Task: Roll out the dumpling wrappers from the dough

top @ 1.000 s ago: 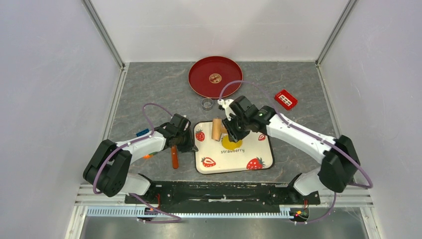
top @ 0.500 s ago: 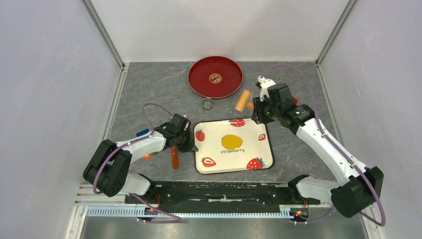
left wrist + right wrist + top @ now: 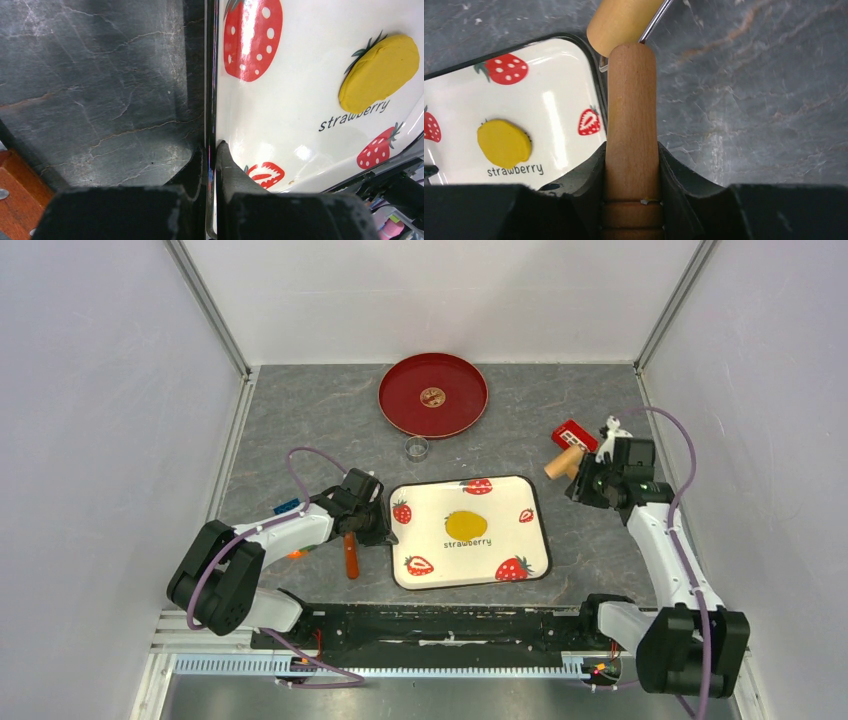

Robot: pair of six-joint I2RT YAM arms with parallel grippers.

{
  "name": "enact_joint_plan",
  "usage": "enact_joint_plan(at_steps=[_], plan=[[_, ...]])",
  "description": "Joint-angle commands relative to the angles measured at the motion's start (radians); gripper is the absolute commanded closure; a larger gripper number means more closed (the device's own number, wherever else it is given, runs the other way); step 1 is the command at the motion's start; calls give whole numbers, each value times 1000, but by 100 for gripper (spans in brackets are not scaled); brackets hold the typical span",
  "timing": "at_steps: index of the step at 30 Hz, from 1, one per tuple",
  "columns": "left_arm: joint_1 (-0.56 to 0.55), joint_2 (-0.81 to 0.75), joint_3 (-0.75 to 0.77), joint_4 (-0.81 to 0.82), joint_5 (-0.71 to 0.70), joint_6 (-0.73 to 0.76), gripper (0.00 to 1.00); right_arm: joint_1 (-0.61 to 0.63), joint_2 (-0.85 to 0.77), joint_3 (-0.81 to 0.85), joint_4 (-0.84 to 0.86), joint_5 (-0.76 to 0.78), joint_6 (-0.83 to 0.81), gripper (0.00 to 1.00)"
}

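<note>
The right gripper (image 3: 588, 480) clenches the wooden roller (image 3: 563, 462) by its handle beside the strawberry-printed white tray (image 3: 500, 540), whose left rim the left gripper (image 3: 211, 150) pinches. The flat yellow dough wrapper (image 3: 466, 525) lies mid-tray. I'd set the roller down gently, clear of the small red box (image 3: 575, 438).

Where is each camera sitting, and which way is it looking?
Top camera: high behind the arms, looking down at the table; the left arm and right arm show.
Left wrist camera: on the left arm, looking along the left claw, which pinches the strawberry tray rim.
Right wrist camera: on the right arm, looking down past the right claw gripping the wooden roller.
All three share the yellow wrapper on the tray.
</note>
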Motion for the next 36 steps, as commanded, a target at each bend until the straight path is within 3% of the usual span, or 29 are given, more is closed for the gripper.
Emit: enact_joint_plan(at_steps=[1, 5, 7, 9, 12, 14, 18, 23, 25, 27, 31, 36], plan=[[0, 39, -26, -78, -136, 20, 98, -127, -3, -86, 115, -190, -21, 100], [0, 40, -25, -77, -135, 20, 98, -153, 14, -146, 111, -221, -50, 99], [0, 39, -27, -77, -136, 20, 98, -158, 4, -157, 96, -178, -50, 95], [0, 39, -26, -76, -136, 20, 98, -159, -11, -160, 84, -143, -48, 78], [0, 38, -25, -77, -135, 20, 98, -159, -32, -145, 59, -68, -45, 42], [0, 38, -26, -76, -135, 20, 98, -159, -50, -130, 43, -8, -46, 29], [0, 41, -22, -81, -135, 22, 98, -159, -87, -109, 15, 78, -51, 14], [0, 38, -5, -90, -127, 38, 94, -158, -128, -106, 7, 74, -62, 5], [0, 27, 11, -96, -127, 53, 82, -158, -132, -106, -1, 50, -68, 2], [-2, 5, 45, -124, -157, 72, 61, -158, -139, -112, -8, 28, -75, 2], [-2, -38, 149, -207, -263, 120, 41, -157, -156, -138, -9, -25, -84, 2], [4, 11, 297, -211, -254, 158, 38, -156, -169, -186, 0, -90, -85, 2]])
